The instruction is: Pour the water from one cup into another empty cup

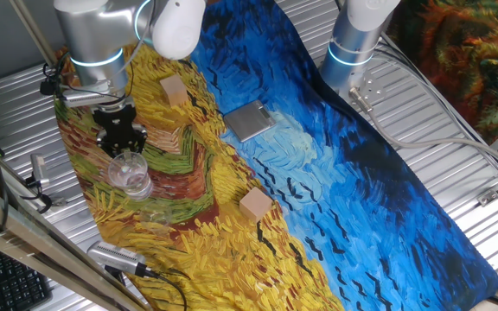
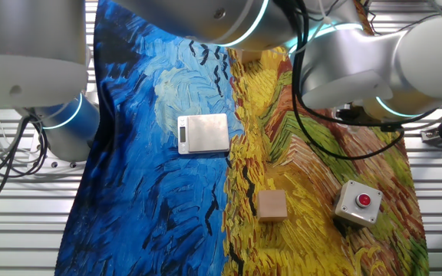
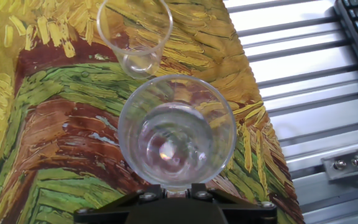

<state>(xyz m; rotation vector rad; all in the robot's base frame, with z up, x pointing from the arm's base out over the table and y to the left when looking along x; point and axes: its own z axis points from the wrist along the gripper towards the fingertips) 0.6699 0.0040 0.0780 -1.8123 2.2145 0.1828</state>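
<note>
Across the table I see the painted cloth [image 1: 335, 173], blue on one side, yellow on the other. My arm [image 1: 93, 43] stands over the yellow end. Near mid-cloth lies the flat scale [image 2: 203, 133], then two wooden blocks [image 1: 255, 205], well apart. My gripper [image 3: 169, 193] has its fingers closed on the water cup [image 3: 176, 132], held upright with water inside. Just beyond its rim sits the empty cup [image 3: 135, 34], also upright, on the yellow cloth.

Open cloth [image 1: 344, 164] beyond two wooden blocks [image 1: 174, 90], a box with a red button and a central scale [image 1: 250, 121].
</note>
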